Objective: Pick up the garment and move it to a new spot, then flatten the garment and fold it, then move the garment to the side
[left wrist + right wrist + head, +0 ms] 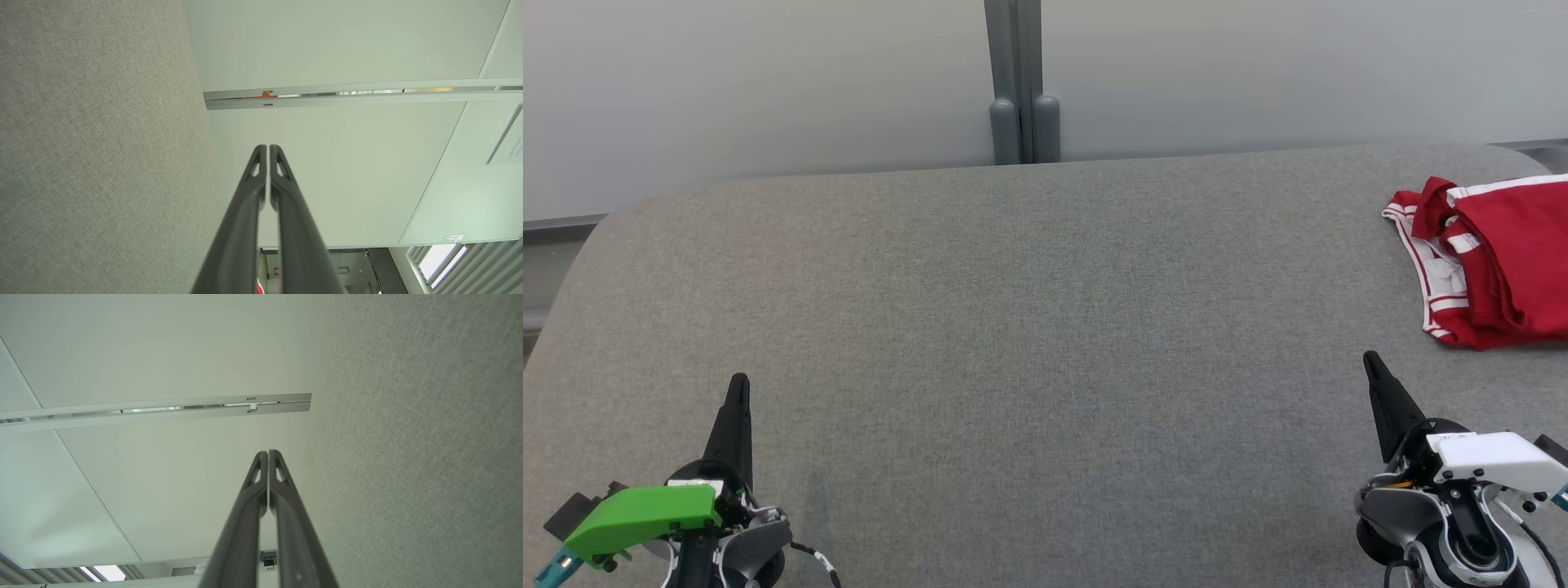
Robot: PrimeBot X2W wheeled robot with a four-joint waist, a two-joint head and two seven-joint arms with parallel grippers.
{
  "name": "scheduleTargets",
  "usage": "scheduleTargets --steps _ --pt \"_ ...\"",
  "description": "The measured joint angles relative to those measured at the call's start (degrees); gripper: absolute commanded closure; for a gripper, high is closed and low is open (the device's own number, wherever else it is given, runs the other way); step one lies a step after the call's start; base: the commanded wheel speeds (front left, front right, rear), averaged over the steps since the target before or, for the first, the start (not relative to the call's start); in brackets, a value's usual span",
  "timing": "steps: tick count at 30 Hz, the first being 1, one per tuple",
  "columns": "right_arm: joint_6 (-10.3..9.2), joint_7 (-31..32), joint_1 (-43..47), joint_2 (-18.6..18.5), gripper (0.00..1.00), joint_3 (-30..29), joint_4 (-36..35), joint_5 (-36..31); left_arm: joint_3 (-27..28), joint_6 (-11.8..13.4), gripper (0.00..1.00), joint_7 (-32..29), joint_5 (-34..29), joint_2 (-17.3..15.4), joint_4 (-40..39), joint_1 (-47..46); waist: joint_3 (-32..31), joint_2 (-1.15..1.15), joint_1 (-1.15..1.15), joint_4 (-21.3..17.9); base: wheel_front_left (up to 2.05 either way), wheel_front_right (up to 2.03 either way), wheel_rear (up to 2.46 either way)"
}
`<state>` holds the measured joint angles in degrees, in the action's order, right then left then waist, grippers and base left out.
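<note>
A red garment [1503, 261] with white stripes lies folded at the far right of the grey fabric table [1029, 310], partly cut off by the head view's right edge. My left gripper [738, 384] rests at the lower left, shut and holding nothing; in its wrist view the tips [268, 148] meet. My right gripper [1372, 359] stands at the lower right, a short way in front of and left of the garment, apart from it. It too is shut and holds nothing, with its tips [267, 453] pressed together in the right wrist view.
Pale wall panels [768, 90] rise behind the table, joined by a grey post [1023, 82] at the middle. The table's rounded back corners fall away at the left and right.
</note>
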<state>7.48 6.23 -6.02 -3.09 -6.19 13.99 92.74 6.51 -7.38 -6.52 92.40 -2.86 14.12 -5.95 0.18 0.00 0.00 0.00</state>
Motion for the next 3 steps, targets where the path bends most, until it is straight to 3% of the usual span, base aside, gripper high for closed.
scheduleTargets --steps 3 --pt "0.00 0.0 0.0 0.0 1.00 0.0 0.0 0.0 0.0 0.0 1.00 0.0 0.0 0.0 0.0 0.0 0.0 0.00 0.00 0.0 0.00 0.00 0.00"
